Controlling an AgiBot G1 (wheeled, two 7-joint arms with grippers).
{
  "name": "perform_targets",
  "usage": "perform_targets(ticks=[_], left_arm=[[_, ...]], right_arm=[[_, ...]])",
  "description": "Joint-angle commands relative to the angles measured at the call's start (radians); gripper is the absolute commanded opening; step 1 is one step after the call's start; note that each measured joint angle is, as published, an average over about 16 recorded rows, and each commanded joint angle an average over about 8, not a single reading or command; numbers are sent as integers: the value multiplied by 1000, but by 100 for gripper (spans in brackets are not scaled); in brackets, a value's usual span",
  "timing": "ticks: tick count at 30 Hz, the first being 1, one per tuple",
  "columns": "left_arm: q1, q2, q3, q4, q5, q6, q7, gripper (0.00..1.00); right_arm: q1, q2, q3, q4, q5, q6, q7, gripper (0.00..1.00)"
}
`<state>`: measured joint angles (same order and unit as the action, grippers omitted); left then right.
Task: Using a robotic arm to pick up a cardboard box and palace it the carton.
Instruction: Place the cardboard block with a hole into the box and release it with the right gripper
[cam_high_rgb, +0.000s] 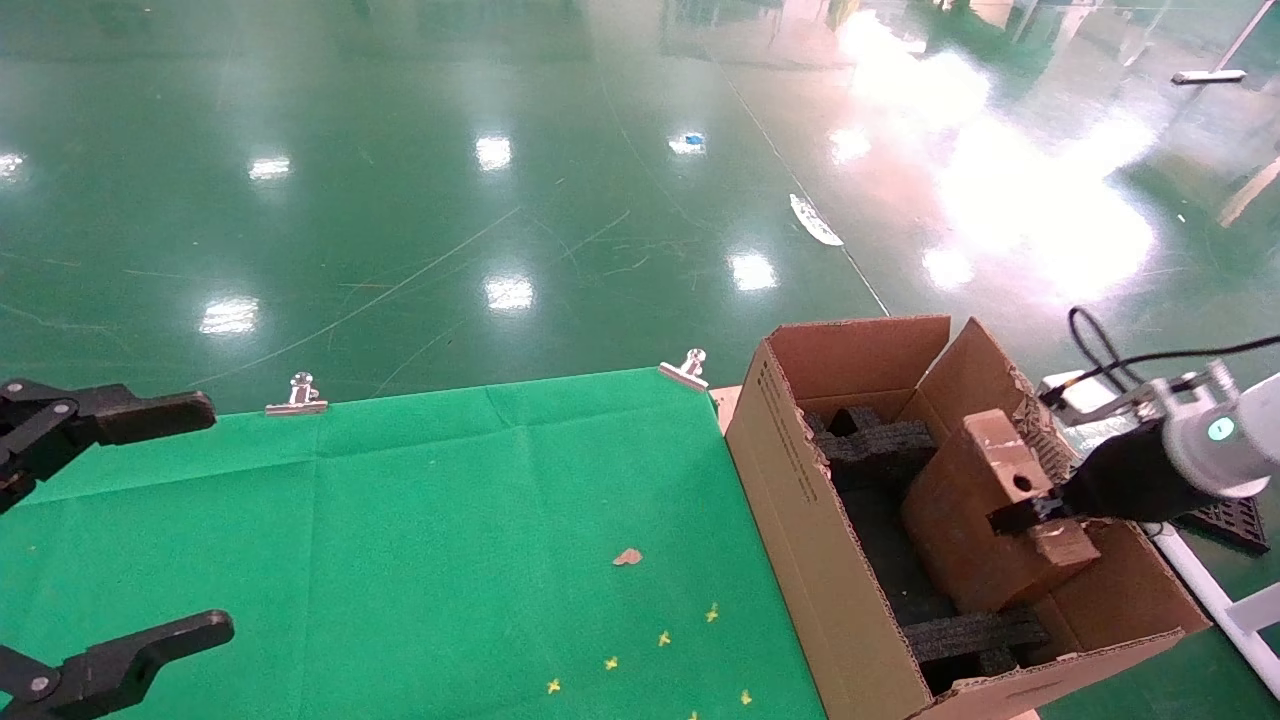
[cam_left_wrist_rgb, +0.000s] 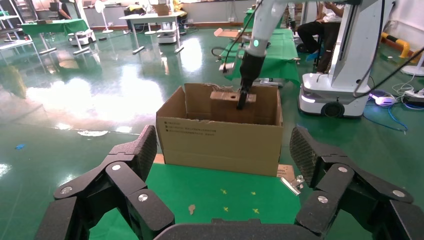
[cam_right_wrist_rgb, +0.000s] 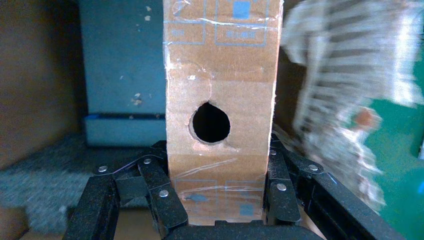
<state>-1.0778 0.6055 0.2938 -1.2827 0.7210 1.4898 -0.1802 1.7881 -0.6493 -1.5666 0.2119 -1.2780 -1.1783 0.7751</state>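
One cardboard box (cam_high_rgb: 1000, 470), one carton (cam_high_rgb: 800, 520) and two claws share the scene. The right claw (cam_high_rgb: 1035, 512) of the robotic arm (cam_high_rgb: 1190, 450) is clamped on the small, narrow cardboard box, holding it mostly inside the carton, between the raised flaps. The arm reaches in from the carton's right side, white wrist and black cable behind it. The carton stands at the right edge of the green-covered tabletop (cam_high_rgb: 450, 520), printed side facing the cloth, black foam blocks (cam_high_rgb: 880, 445) visible inside.

The left claw (cam_high_rgb: 110, 520) hangs over the tabletop's left side with its fingers spread wide, gripping nothing.

Two silver clips (cam_high_rgb: 296, 396) pin the cloth's far edge; a small brown scrap (cam_high_rgb: 627, 557) and a handful of yellow cross marks (cam_high_rgb: 663, 638) lie on the cloth near the carton.

The right wrist view alone shows the grip up close: black fingers (cam_right_wrist_rgb: 160, 195) pressed against both long sides of the cardboard box (cam_right_wrist_rgb: 220, 115), a single round hole (cam_right_wrist_rgb: 211, 122) in the narrow face, glossy tape across it. The left wrist view, looking past the left claw (cam_left_wrist_rgb: 220, 155), shows what the head view does not: the carton (cam_left_wrist_rgb: 220, 137) from the front with its printed text, the robotic arm (cam_left_wrist_rgb: 255, 50) descending steeply from above with the cardboard box's top level with the carton's rim, and a wheeled white robot base (cam_left_wrist_rgb: 345, 65) on the green floor (cam_left_wrist_rgb: 75, 110) behind.
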Motion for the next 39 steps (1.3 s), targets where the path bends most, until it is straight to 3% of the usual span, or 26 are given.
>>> perform_targets(ticks=[1,10,18,39], left_arm=[[0,0,0,0,0,0,0,100],[0,0,1,0,0,0,0,100],[0,0,1,0,-1,0,1,100],[-1,-1,2,0,-2,-1,1,100]], right_arm=[[-39,-11,8,-8,17,31,-7,0],[-133,-37,44,-29,77,115,-74,0],[-138,-61,34,-70,63,104,-91,100],[-95,-88,23,-130,44,77,-114,100]])
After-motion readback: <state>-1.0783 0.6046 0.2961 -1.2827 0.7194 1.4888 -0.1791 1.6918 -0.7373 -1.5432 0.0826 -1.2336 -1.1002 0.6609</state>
